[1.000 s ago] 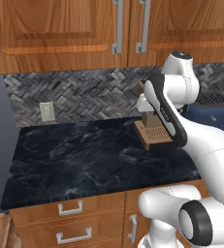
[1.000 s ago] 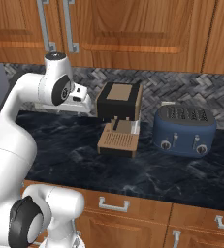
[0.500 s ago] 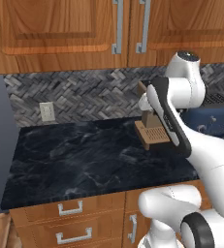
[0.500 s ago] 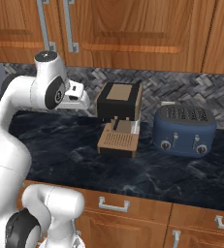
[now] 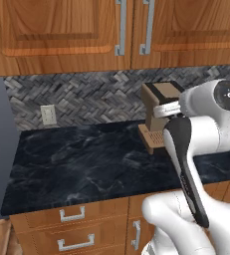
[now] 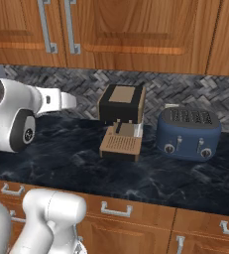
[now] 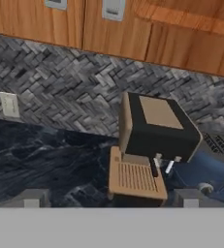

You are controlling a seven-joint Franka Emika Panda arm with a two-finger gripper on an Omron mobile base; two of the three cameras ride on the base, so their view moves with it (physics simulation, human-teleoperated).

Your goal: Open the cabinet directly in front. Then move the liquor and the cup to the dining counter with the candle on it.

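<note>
The cabinet (image 5: 76,30) hangs above the counter with both doors shut. Its long silver bar handles (image 5: 120,27) meet at the middle seam. The right base view shows the same handles (image 6: 46,27) at upper left, and the hand view catches their lower ends (image 7: 112,8) at the top. My gripper (image 7: 109,199) is open with nothing between its fingertips (image 7: 31,198). It sits below the doors, level with the backsplash, and faces the coffee machine. My white hand (image 6: 61,100) reaches out from the arm towards the backsplash. The liquor, the cup, the candle and the dining counter are out of view.
A black and tan coffee machine (image 5: 159,102) (image 6: 121,106) stands at the back of the black marble counter (image 5: 76,164). A blue toaster (image 6: 188,133) sits to its right. A wall outlet (image 5: 48,114) is set in the herringbone backsplash. Drawers (image 5: 71,215) run below.
The arm's upper joint has dropped and drawn back towards the base. The hand now sits level in front of the coffee machine. The jaws have stayed wide.
</note>
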